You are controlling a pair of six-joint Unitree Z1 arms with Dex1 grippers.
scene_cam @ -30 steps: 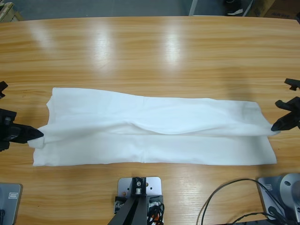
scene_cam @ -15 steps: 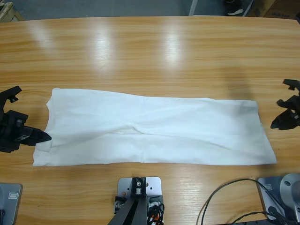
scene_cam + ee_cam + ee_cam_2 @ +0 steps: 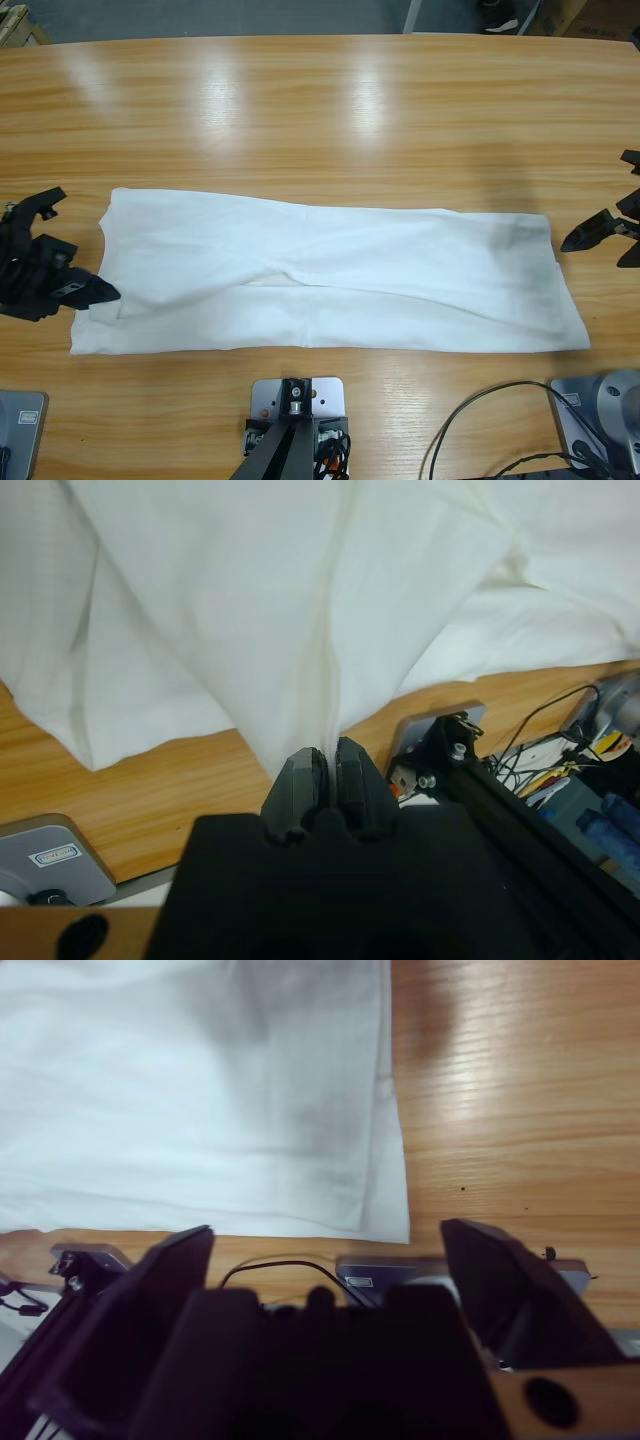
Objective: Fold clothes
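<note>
A white shirt (image 3: 330, 280) is lying flat along the near half of the wooden bench (image 3: 320, 110), folded into a long band stretching from the left side almost to the right edge. Its far edge is running nearly straight, and a soft ridge is crossing the middle where one layer is overlapping another. The near long edge is lying well back from the bench's near rim.

The left claw (image 3: 100, 292) is reaching in from the left edge and sitting at the shirt's left end, near its near corner. In the left wrist view the left claw (image 3: 323, 763) is clenched on a pinch of white cloth, with the fabric fanning away from the pressed-together jaws in creases.

The right claw (image 3: 580, 237) is hanging at the right edge of the bench, just beside the shirt's right end and apart from it. In the right wrist view its jaws are standing wide apart, released and grasping nothing, with the shirt's corner (image 3: 385, 1215) lying flat on the wood between them and farther off. A black cable (image 3: 470, 410) is curving over the near right part of the bench.
</note>
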